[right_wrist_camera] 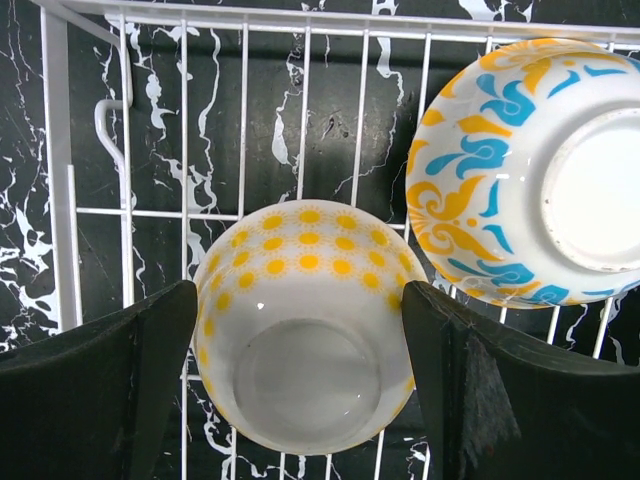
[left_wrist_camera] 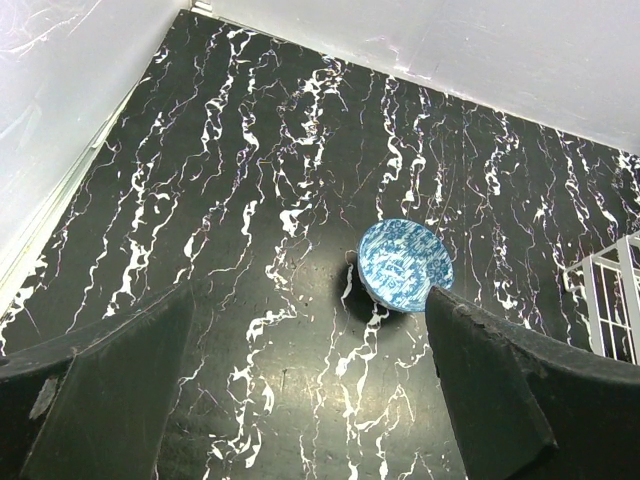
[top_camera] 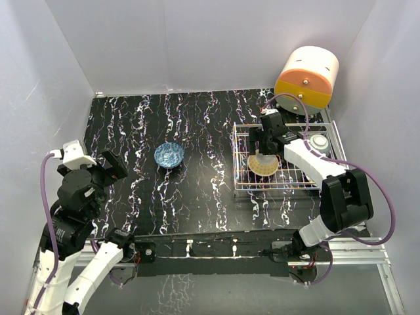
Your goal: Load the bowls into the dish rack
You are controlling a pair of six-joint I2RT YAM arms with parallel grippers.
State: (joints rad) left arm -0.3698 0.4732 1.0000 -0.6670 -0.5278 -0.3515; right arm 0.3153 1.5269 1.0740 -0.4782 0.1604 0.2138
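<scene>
Reaching the right arm over the white wire dish rack (top_camera: 235,157) at 3 o'clock, right gripper (top_camera: 261,149) jaws spread either side of a racked yellow-dotted white bowl (right_wrist_camera: 305,260). Only from that wrist: 1 blue-and-orange scrolled bowl (right_wrist_camera: 500,180) at 2 o'clock. Tucked at 8 o'clock, left gripper (left_wrist_camera: 310,295) gaping toward a blue patterned bowl (left_wrist_camera: 403,265) on the black marbled table (left_wrist_camera: 250,150).

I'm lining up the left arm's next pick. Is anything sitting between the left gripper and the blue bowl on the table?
Nothing visible. Only bare marbled tabletop lies between the left gripper and the blue bowl, which stands alone, apart from the dish rack.
</scene>
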